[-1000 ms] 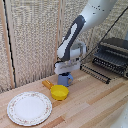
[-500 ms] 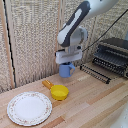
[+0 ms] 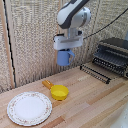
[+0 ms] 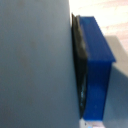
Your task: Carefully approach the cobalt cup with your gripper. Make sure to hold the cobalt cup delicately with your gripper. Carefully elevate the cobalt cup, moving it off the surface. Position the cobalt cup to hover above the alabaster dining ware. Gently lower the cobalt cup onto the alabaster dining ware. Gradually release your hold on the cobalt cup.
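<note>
The blue cup hangs in the air, well above the wooden table, held from above by my gripper, which is shut on its rim. The cup's handle points to the exterior view's right. The white plate with a brownish patterned rim lies on the table at the front of the exterior view's left, far below and to the left of the cup. In the wrist view a blue fingertip shows beside a grey blur that fills most of the picture; the blur is the cup up close.
A yellow bowl with an orange handle sits on the table between the cup and the plate. A dark wire rack appliance stands at the exterior view's right, with a black cable behind. A woven screen backs the table.
The gripper has risen with the blue cup, from just above the table by the yellow bowl to well above it.
</note>
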